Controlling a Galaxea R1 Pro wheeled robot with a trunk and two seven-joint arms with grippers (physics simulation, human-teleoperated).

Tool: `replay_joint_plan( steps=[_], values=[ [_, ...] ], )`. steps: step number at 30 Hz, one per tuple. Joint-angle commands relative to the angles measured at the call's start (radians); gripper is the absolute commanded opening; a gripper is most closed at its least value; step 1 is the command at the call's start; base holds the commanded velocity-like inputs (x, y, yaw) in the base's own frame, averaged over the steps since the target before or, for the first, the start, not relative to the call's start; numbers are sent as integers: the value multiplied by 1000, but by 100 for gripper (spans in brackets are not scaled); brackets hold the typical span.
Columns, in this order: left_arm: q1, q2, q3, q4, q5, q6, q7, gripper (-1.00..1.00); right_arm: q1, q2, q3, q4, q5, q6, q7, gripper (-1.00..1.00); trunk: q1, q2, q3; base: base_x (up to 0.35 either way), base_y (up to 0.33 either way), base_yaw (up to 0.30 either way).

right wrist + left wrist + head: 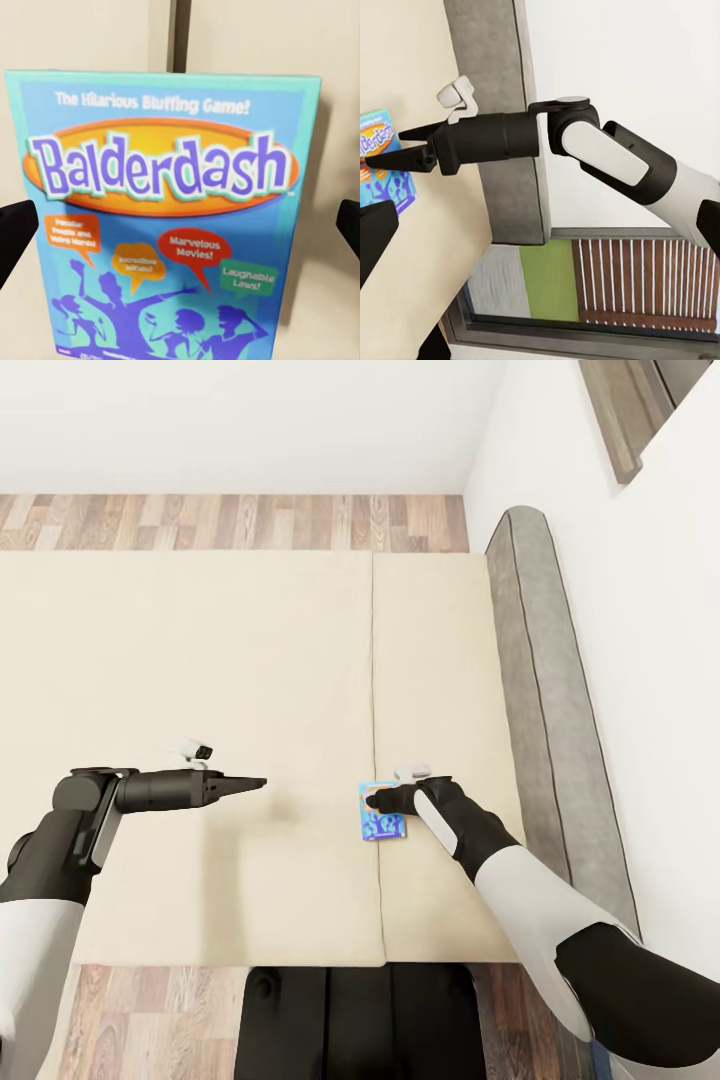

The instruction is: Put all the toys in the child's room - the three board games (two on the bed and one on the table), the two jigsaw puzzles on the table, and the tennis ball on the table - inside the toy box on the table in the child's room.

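Here the right claw [401,146], fingers apart, hovers over the blue board game [161,217] on the bed [200,660] to grasp it; left claw [255,784] open, idle.

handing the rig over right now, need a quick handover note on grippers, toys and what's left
Right gripper: open, fingers either side of the blue board game, not closed on it.
Left gripper: holds nothing, over bare mattress; open.
The game lies flat on the bed, across the mattress seam, near the headboard side.
Done: nothing judged from here.
Left: grasp this game, carry it to the toy box, then the other toys.
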Motion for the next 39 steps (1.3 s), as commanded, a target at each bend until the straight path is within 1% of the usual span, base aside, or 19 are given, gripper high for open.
replay_joint_plan(
  steps=[1, 12, 22, 29, 30, 34, 37, 39],
  values=[
    [0, 0, 0, 0, 0, 11, -4, 100, 0, 0, 3, -1, -3, 4, -2, 100, 1, -2, -1, 0, 0, 0],
    [0, 0, 0, 0, 0, 11, -4, 100, 0, 2, 3, -2, -3, 4, -1, 100, 1, -2, -2, 0, 0, 0],
    [0, -1, 0, 0, 0, 11, -4, 100, 1, 15, 3, -1, -3, 2, 6, 100, 1, -2, -3, 0, 0, 0],
    [0, -1, 0, 0, 0, 11, -4, 100, 1, 16, 4, -1, -4, -36, 11, 100, 1, -2, -3, 0, 0, 0],
    [0, -1, 0, 0, 0, 11, -4, 100, 1, 16, 8, -1, -4, -37, 11, 100, 1, -2, -3, 0, 0, 0],
    [0, -1, 0, 0, 0, 11, -4, 100, 0, 21, 51, -1, -5, -39, 12, 100, 1, -2, -3, 0, 0, 0],
    [0, 0, 0, 0, 0, 11, -4, 100, 0, 28, 69, 0, -6, -39, 13, 100, 1, -2, -3, 0, 0, 0],
    [0, 0, 0, 0, 0, 11, -4, 100, 0, 31, 72, 0, -6, -39, 13, 100, 1, -2, -3, 0, 0, 0]
  ],
)
